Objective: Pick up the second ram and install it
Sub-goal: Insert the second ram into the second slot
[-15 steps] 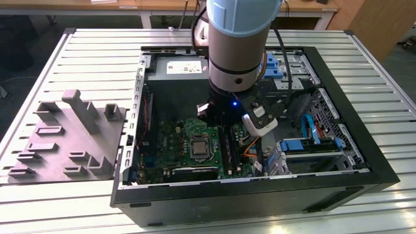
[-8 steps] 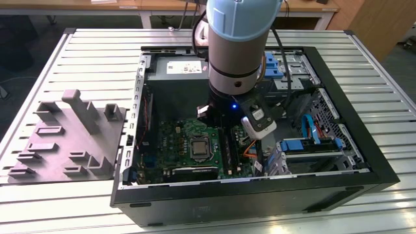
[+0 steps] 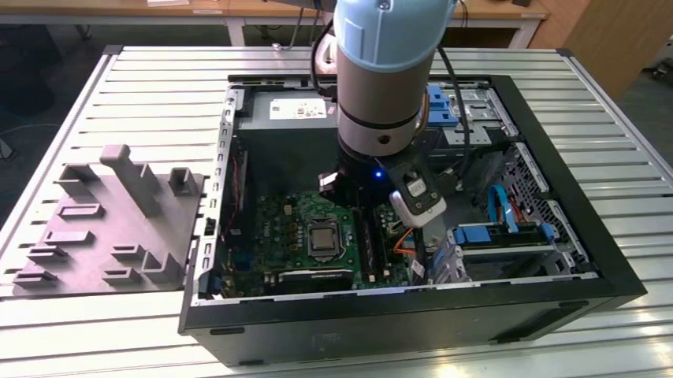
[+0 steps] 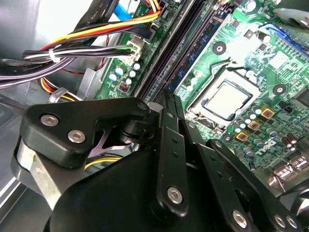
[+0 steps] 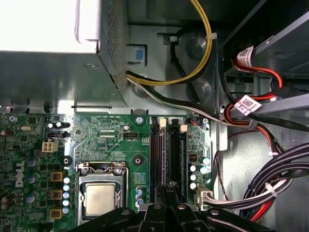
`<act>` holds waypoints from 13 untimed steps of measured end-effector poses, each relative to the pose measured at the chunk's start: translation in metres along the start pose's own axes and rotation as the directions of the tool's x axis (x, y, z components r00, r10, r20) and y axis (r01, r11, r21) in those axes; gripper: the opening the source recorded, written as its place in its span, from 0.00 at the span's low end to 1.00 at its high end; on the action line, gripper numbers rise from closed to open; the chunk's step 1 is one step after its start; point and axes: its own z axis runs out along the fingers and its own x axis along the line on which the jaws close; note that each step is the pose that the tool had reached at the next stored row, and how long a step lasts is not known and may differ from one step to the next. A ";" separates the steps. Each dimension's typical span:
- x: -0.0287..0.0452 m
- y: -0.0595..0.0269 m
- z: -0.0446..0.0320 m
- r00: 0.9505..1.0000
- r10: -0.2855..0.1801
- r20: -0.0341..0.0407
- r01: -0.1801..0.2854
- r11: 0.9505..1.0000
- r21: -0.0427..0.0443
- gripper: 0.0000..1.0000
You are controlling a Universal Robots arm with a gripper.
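While the gripper (image 5: 167, 191) is hanging, fingers drawn together, over the motherboard (image 5: 116, 140), the second ram (image 5: 175, 159) is standing at the slots just beneath its tips, long axis pointing toward the power-supply box (image 5: 48, 72); whether it is clamped is unclear.

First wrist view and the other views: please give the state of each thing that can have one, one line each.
computer case: lying on its side, side cover off, open upward.
processor: seated in its socket, bare, no cooler on it.
hand: low inside the case, just over the memory slots.
cables: bundled with white ties.
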 end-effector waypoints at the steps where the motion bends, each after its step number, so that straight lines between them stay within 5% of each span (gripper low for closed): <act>1: 0.0000 -0.0001 0.0003 1.000 0.000 0.000 0.000 1.000 0.000 0.11; 13: 0.0001 -0.0026 0.0021 1.000 0.000 0.000 0.000 1.000 0.000 0.11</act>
